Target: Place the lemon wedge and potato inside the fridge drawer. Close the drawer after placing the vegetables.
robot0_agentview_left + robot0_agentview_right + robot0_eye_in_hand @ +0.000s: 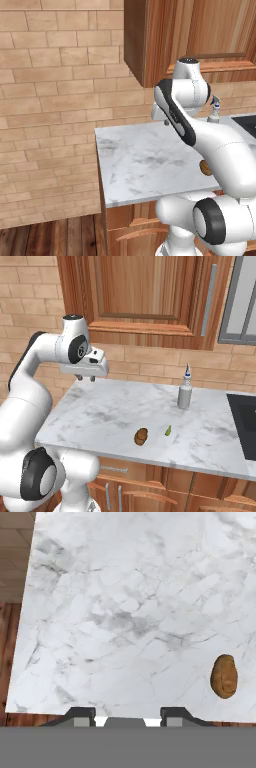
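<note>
The potato (pixel 141 436), a small brown lump, lies on the marble counter (pixel 100 416) near its front edge. It shows again at the right of the hand view (pixel 224 676) and peeks out from behind the arm (pixel 204 167). The lemon wedge (pixel 168 430), a small yellow-green sliver, rests just right of the potato. My gripper (pixel 86 377) hangs above the counter's front left part, well left of both. Its fingers (pixel 80 714) stand apart with nothing between them, so it is open. The fridge drawer is out of view.
A clear bottle with a blue tip (pixel 185 391) stands at the back of the counter, right of the lemon wedge. A dark stovetop (pixel 245 421) starts at the far right. Wooden cabinets (pixel 145 291) hang above, and the counter's left end drops to a wood floor (pixel 50 235).
</note>
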Motion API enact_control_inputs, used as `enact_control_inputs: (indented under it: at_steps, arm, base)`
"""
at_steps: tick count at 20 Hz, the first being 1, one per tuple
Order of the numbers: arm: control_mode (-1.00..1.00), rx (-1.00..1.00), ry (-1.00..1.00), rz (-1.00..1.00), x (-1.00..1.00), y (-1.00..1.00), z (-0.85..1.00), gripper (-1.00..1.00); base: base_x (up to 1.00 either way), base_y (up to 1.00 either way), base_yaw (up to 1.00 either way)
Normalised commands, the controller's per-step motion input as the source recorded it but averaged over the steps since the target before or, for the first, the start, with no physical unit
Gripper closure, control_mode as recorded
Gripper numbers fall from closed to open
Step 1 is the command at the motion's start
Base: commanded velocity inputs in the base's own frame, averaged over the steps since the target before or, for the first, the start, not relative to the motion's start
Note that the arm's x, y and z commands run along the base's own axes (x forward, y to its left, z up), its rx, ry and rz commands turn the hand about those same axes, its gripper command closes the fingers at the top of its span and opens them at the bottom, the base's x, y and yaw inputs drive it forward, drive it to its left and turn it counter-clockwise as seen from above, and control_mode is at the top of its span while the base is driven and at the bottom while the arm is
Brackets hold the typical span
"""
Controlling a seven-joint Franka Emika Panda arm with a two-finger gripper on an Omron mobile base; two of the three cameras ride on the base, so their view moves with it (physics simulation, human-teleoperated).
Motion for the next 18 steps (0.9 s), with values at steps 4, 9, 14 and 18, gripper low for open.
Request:
enact_control_inputs:
  at_steps: [4, 9, 14, 18]
  arm:
    - [-1.0, -0.03, 0.0, 0.0, -0.08, 0.01, -0.14, -1.0]
    - [-1.0, -0.03, 0.0, -0.11, -0.43, -0.49, -0.77, -1.0]
    - [-1.0, 0.13, 0.18, -0.25, -0.2, -1.0, -0.89, -1.0]
    - [-1.0, 0.14, 0.26, -0.18, 0.13, -1.0, -0.73, -1.0]
  base:
    - [0.0, 0.0, 0.0]
    - [0.0, 0.0, 0.0]
    - [0.0, 0.0, 0.0]
    - [0.0, 0.0, 0.0]
